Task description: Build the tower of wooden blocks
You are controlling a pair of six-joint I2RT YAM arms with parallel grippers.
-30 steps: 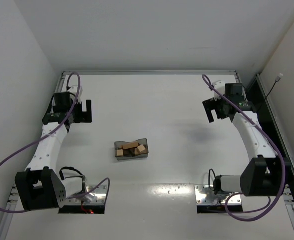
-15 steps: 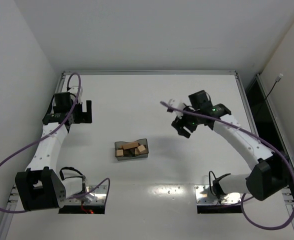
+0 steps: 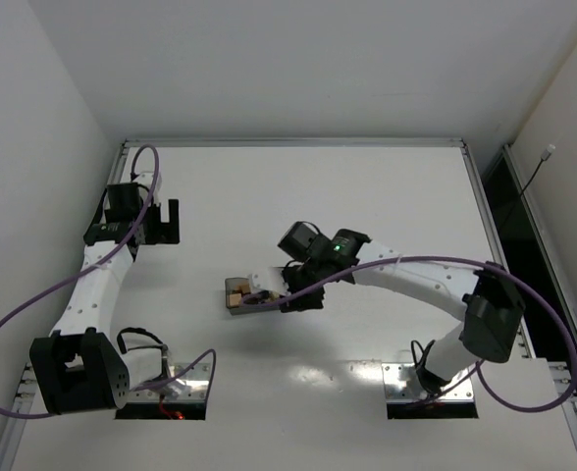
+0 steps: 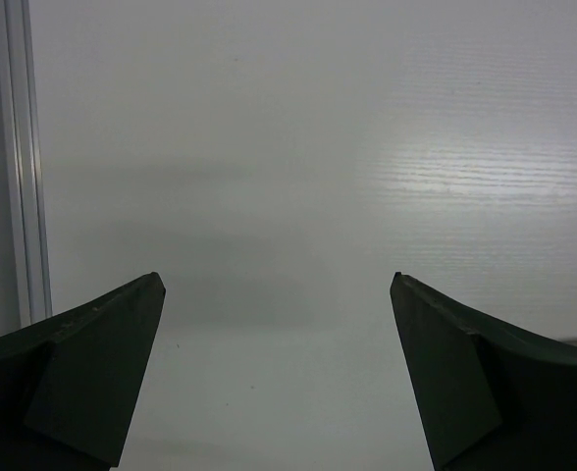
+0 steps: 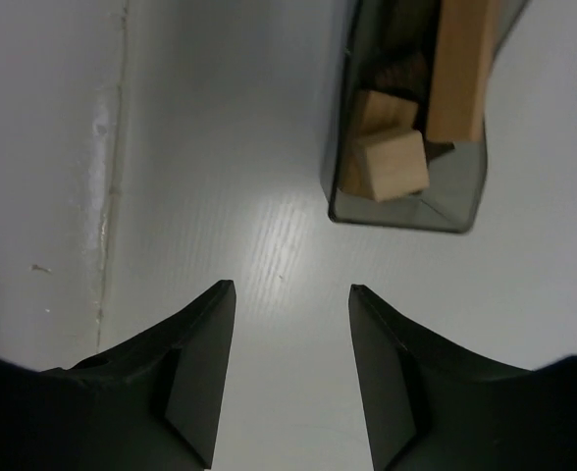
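left gripper (image 4: pixel 279 294): jaws wide apart, nothing between them, only bare table under it; sits near the table's left edge, well apart from the tray
right gripper (image 5: pixel 291 329): jaws part open, gap shows bare table, holds nothing; arm reaches across to the table's middle
grey see-through tray (image 5: pixel 406 212): mid table, a bit toward the near edge; in the right wrist view it lies just ahead of the fingertips, off to the right, not touching them
wood blocks (image 5: pixel 392 163): loose in the tray, no tower standing
tan cube: at the tray end nearest the right gripper
long tan block (image 5: pixel 460 69): lies lengthwise, past the cube
dark brown block (image 5: pixel 406 74): partly hidden beside the long one
table (image 3: pixel 367 186): white
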